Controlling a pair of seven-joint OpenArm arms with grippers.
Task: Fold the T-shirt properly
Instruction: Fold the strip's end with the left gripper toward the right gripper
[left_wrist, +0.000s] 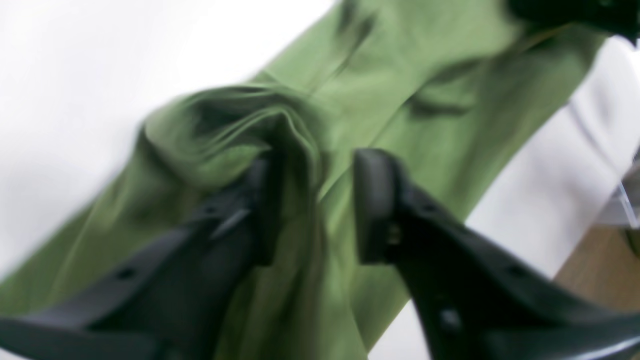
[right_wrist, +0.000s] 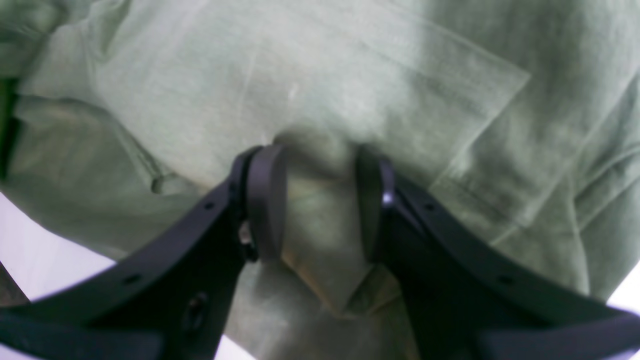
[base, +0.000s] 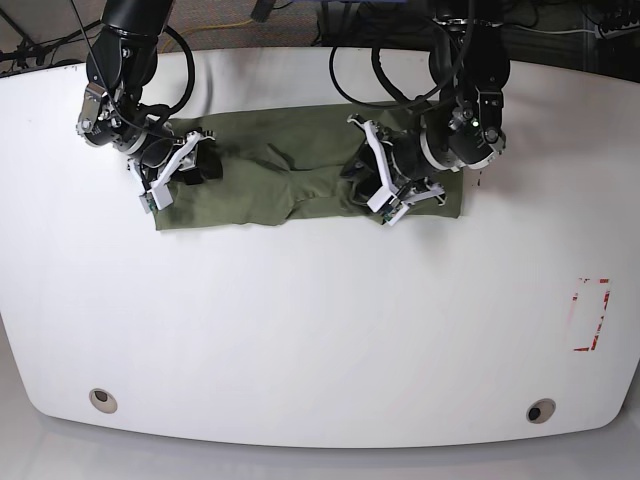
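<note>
The olive-green T-shirt (base: 260, 185) lies as a long band across the far part of the white table (base: 320, 330). My left gripper (base: 365, 175) hangs over its right portion. In the left wrist view its fingers stand apart, so the left gripper (left_wrist: 315, 165) is open, with a bunched ridge of the T-shirt (left_wrist: 400, 65) just ahead of the fingertips. My right gripper (base: 195, 165) is over the band's left end. In the right wrist view the right gripper (right_wrist: 320, 160) is partly closed over the T-shirt (right_wrist: 325, 65), a soft hump of cloth rising between its fingers.
A red-outlined rectangle (base: 590, 315) is marked near the table's right edge. Two round fittings (base: 100, 400) (base: 540, 410) sit near the front corners. Cables run behind the arms. The left wrist view shows the table's edge and wooden floor (left_wrist: 600, 270).
</note>
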